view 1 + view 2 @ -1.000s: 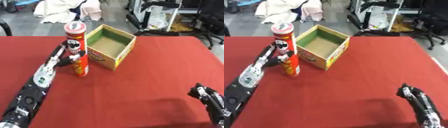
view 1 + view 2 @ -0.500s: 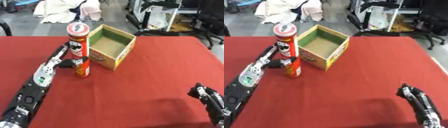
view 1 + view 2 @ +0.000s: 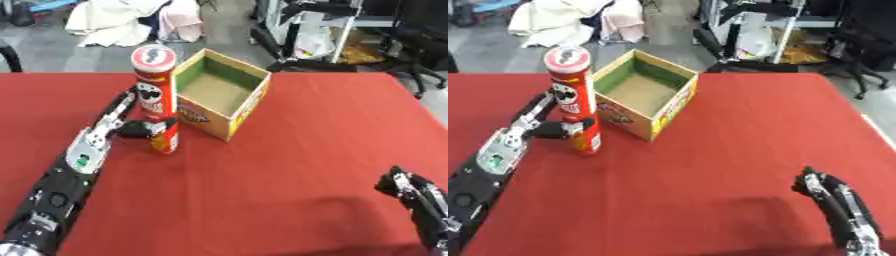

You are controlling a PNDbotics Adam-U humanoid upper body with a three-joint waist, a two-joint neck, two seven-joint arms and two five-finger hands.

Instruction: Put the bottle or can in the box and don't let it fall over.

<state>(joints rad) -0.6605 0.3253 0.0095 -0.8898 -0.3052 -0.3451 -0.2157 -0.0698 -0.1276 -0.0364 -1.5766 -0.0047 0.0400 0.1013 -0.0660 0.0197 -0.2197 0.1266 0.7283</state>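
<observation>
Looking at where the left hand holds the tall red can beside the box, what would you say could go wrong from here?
The left hand grips the tall red can low, so it may tip once lifted. The cardboard box stands right beside it, so the can's base could catch the near wall. The can looks taller than the box and may topple inside.

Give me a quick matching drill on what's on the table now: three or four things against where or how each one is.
1. chip can
2. cardboard box
3. left robot hand
4. right robot hand

a. idle near the lower right corner
b. open-topped and empty
c. upright on the red table, left of the box
d. curled round the can's lower part

Pairs: 1-c, 2-b, 3-d, 4-a
</observation>
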